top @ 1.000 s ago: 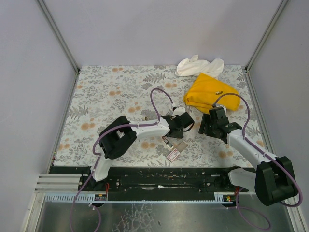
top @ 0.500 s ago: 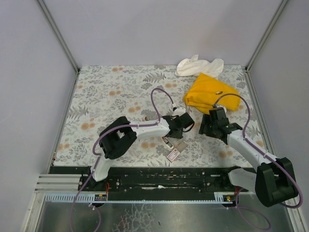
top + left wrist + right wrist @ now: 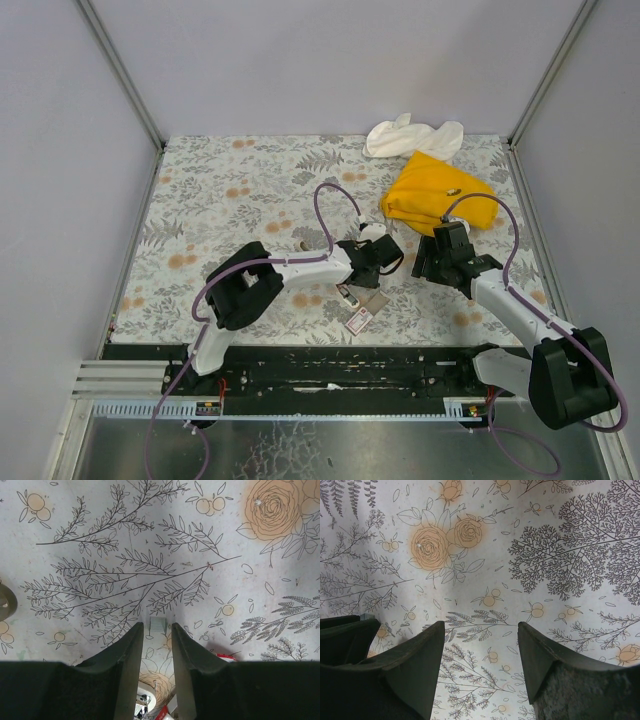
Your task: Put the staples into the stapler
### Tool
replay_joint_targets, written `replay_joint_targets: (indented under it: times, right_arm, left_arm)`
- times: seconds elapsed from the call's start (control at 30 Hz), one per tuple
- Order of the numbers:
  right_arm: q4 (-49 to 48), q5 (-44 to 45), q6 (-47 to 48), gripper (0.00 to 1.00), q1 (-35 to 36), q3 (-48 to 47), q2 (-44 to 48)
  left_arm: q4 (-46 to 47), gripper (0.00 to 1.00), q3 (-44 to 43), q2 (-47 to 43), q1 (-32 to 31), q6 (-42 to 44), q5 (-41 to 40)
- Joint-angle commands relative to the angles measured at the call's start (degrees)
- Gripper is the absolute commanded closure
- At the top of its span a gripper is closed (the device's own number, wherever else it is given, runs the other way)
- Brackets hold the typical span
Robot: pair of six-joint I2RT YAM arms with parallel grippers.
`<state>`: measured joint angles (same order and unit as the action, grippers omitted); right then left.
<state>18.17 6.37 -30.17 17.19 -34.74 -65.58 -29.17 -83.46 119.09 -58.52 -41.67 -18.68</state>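
The staples box (image 3: 358, 320), small and pink with a white label, lies on the floral cloth near the front, with its tan inner piece (image 3: 375, 303) just behind it. A small dark and red object (image 3: 346, 294), maybe the stapler, lies partly under the left arm. My left gripper (image 3: 379, 253) is low over the cloth with its fingers a narrow gap apart. In the left wrist view a short silver strip of staples (image 3: 158, 624) lies on the cloth at the tips of the left gripper (image 3: 157, 628), touching neither finger. My right gripper (image 3: 430, 258) is wide open and empty (image 3: 481, 630).
A yellow cloth (image 3: 435, 192) and a white cloth (image 3: 410, 136) lie at the back right. The left gripper's dark fingers (image 3: 345, 630) show at the left edge of the right wrist view, close beside the right gripper. Grey walls enclose the table.
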Motion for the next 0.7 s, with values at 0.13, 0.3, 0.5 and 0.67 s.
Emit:
replay_joint_targets:
  times: [0.13, 0.3, 0.5, 0.67]
  right_arm:
    - [-0.02, -0.29, 0.34, 0.33, -0.15, -0.37, 1.42]
    - [-0.05, -0.31, 0.2, 0.33, -0.15, -0.4, 1.42]
    - [0.02, -0.27, 0.21, 0.33, -0.21, -0.37, 1.5]
    - [0.74, -0.09, 0.22, 0.33, -0.15, -0.67, 1.96]
  left_arm:
    - [-3.87, 0.72, 0.88, 0.8, -0.74, 0.27, -0.46]
    - [-3.86, 0.74, 1.02, 0.96, -0.78, 0.4, -0.68]
    - [-3.88, 0.77, 0.98, 0.98, -0.81, 0.43, -0.66]
    - [-3.37, 0.87, 1.03, 0.85, -0.85, 0.53, -0.37]
